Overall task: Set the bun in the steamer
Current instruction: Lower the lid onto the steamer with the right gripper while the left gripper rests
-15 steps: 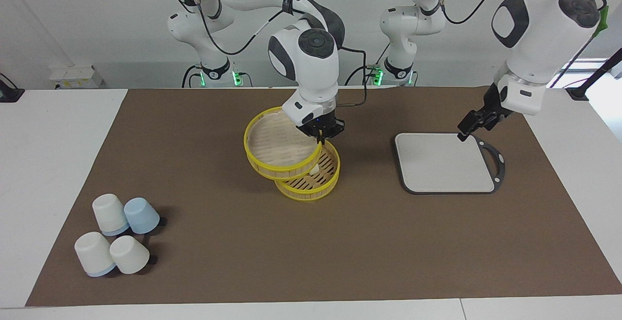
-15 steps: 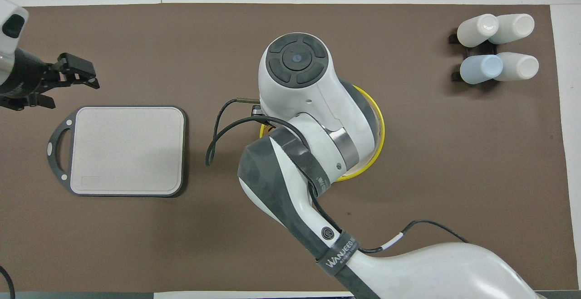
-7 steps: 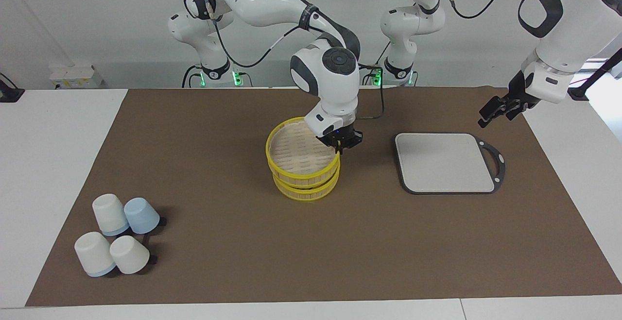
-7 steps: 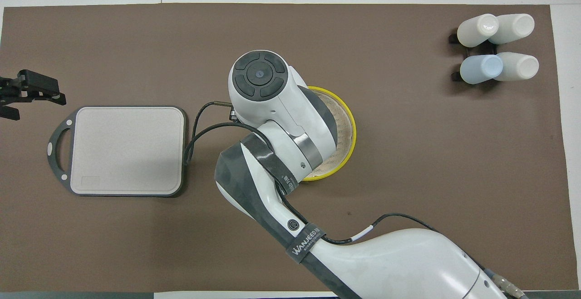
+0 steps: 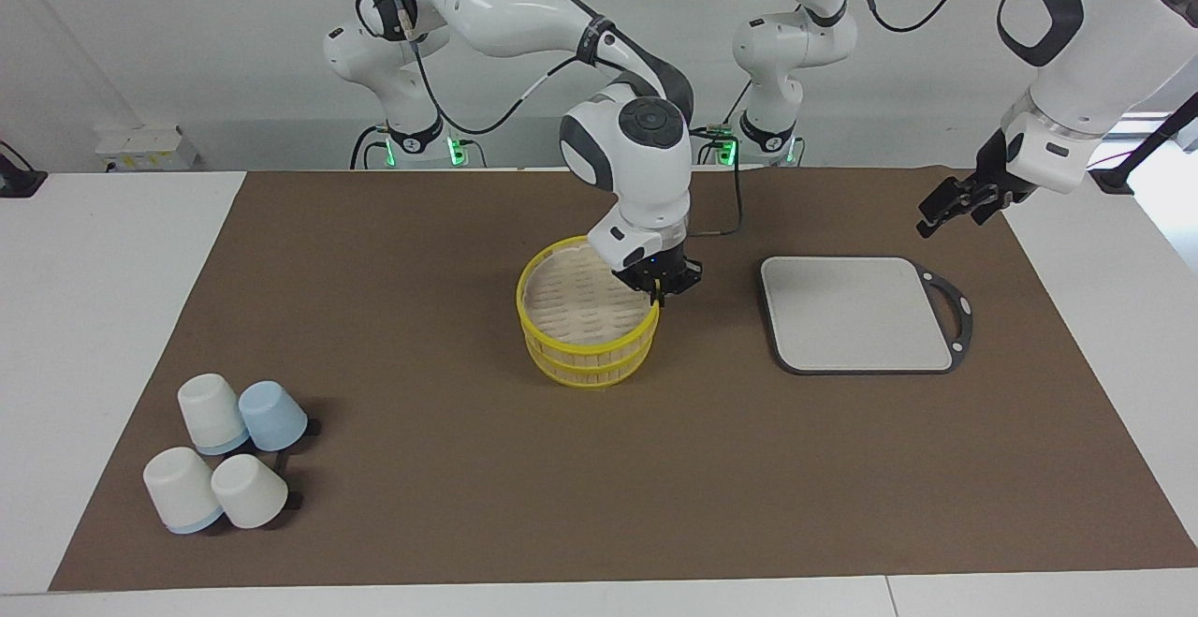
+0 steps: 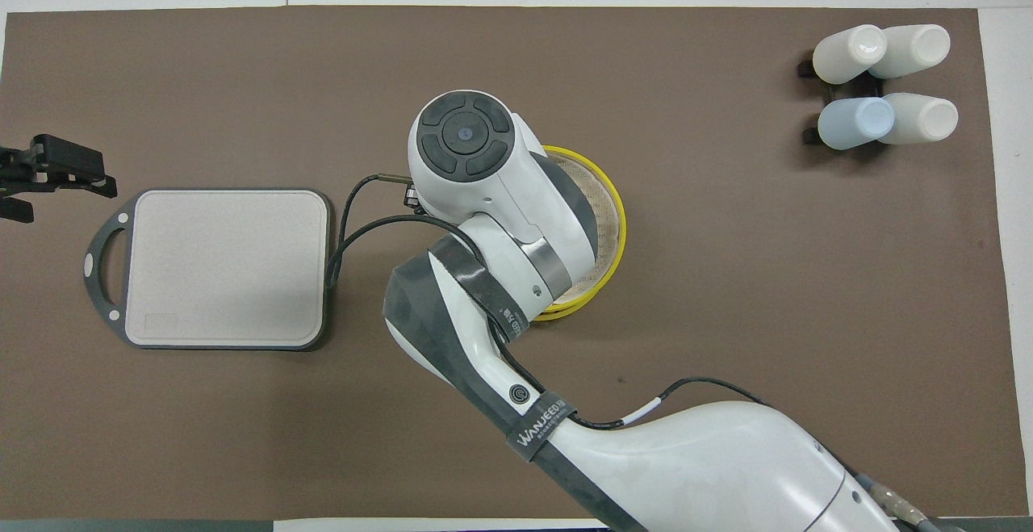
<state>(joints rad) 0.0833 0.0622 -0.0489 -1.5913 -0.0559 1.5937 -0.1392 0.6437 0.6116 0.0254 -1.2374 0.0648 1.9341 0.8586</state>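
The steamer's two yellow-rimmed tiers stand stacked in the middle of the mat. The top tier sits on the base tier, nearly aligned with it. My right gripper is shut on the top tier's rim at the side toward the left arm's end. In the overhead view my right arm covers most of the steamer and hides that gripper. The bun is hidden. My left gripper is open and empty, in the air just off the grey board's handle corner; it also shows in the overhead view.
A flat grey board with a black handle lies toward the left arm's end, also in the overhead view. Several upturned cups are clustered at the corner of the mat toward the right arm's end, farther from the robots, also in the overhead view.
My right gripper has carried the top tier sideways and lowered it onto the base tier, covering the bun that lay in the base. My left gripper has drawn away from the board.
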